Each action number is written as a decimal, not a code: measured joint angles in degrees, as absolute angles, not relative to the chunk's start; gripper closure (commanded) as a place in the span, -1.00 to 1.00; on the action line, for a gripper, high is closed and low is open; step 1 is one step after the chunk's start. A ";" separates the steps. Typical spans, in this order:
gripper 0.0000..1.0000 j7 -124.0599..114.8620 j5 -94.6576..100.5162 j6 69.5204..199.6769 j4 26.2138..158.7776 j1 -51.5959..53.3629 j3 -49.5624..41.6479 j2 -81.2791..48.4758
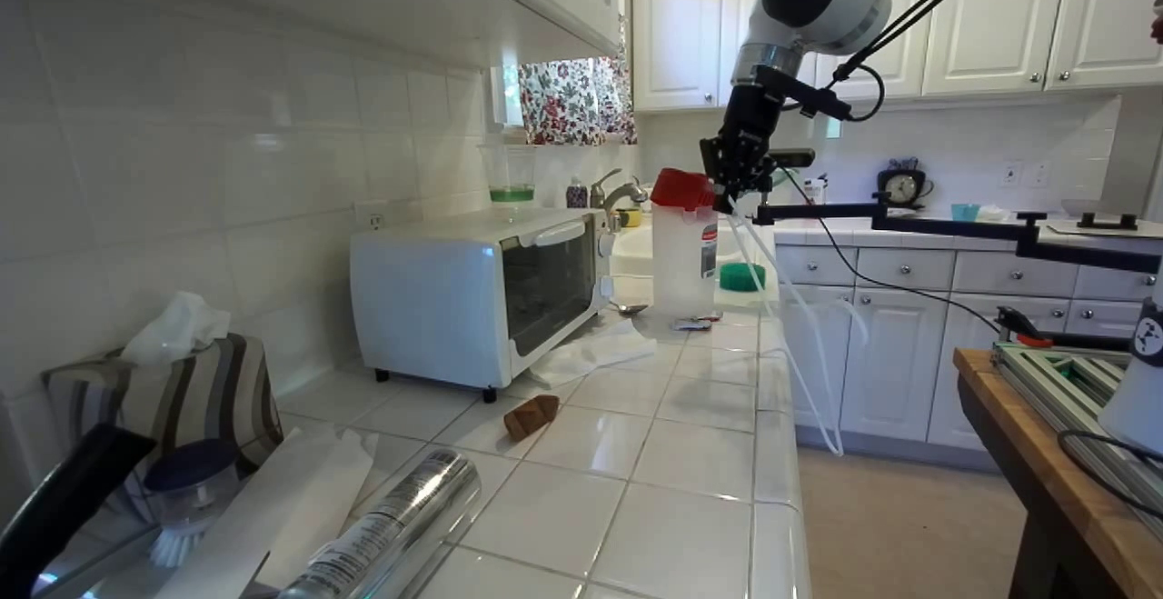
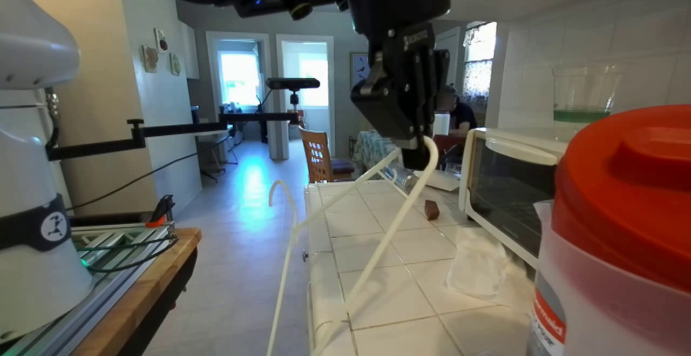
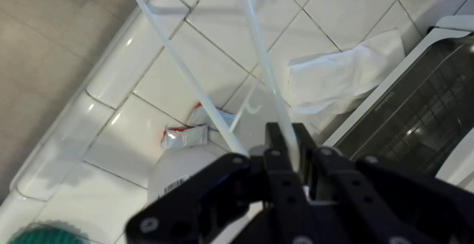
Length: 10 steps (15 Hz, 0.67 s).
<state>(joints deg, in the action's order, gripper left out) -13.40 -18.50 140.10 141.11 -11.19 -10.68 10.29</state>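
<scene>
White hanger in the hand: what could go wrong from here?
The hand grips the white hanger near one bend, so it may pivot or slip. Its dangling length could snag on the counter edge. The red-lidded container stands close to the hand and might get knocked.

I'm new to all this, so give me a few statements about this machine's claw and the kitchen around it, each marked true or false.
1. A brown block lies on the tiled counter. True.
2. The gripper holds a white hanger. True.
3. The white hanger lies flat on the tiled counter. False: the gripper holds it up.
4. White paper lies in front of the toaster oven. True.
5. The toaster oven is wide open. False: its door is shut.
</scene>
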 measured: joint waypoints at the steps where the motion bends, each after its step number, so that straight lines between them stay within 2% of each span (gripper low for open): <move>1: 0.94 -13.40 -18.24 139.67 140.80 -11.36 -10.71 10.53; 5: 0.94 -13.40 -17.96 138.49 140.07 -11.34 -10.44 10.78; 6: 0.76 -13.37 -17.96 138.36 139.99 -11.26 -10.29 10.81; 10: 0.76 -13.32 -17.96 137.59 139.79 -10.71 -10.10 10.95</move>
<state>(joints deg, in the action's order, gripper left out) -13.32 -17.96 137.59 139.79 -10.71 -10.10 10.95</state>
